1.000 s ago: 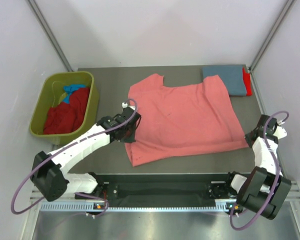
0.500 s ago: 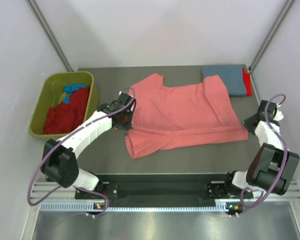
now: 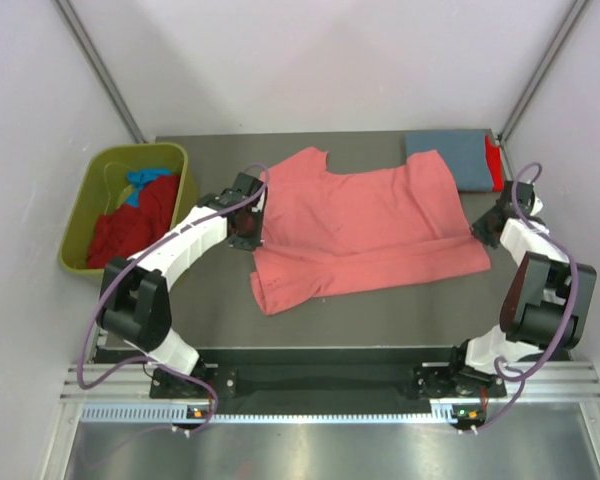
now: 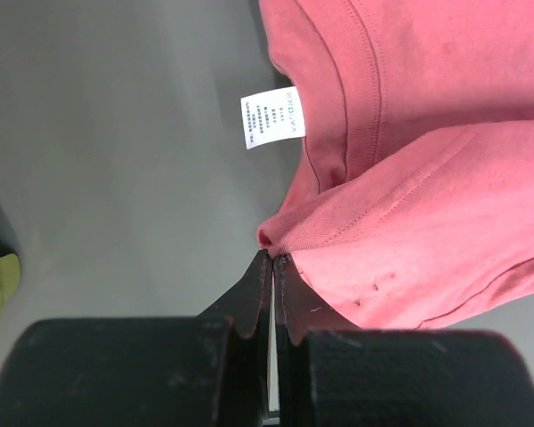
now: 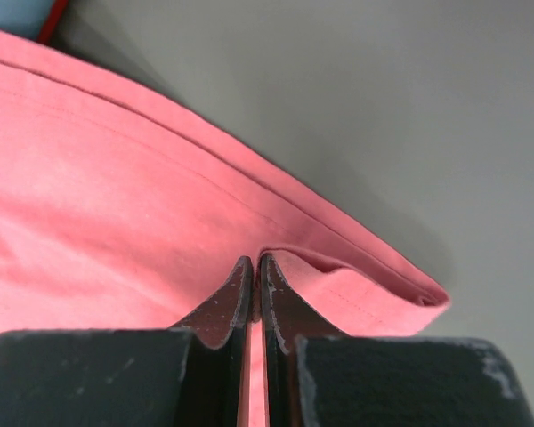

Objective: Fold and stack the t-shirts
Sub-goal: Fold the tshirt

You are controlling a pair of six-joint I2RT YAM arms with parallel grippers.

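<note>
A: Salmon-pink t-shirt (image 3: 365, 235) comes first, spread over the middle of the dark table (image 3: 380, 325). Its near hem is doubled over toward the far side, in a band running across its width.

B: And the claws?

A: Both are closed down on that hem. The left gripper (image 4: 271, 258) has its fingers pressed together, with a pinch of the pink edge caught between the tips at the shirt's left side. A white care label (image 4: 272, 117) sticks out just beyond it. The right gripper (image 5: 252, 267) is clamped just as narrow on the folded hem at the right corner.

B: What sits further back?

A: Beside the table's left edge, an olive-green bin (image 3: 80, 215) holds a dark red shirt (image 3: 130, 235) with a bright blue shirt (image 3: 140, 180) behind it. At the far right corner lies a folded grey-blue shirt (image 3: 455, 155), and a red shirt (image 3: 495, 165) shows along its right edge. The pink sleeve reaches that pile, but I cannot tell whether it touches or overlaps.
</note>
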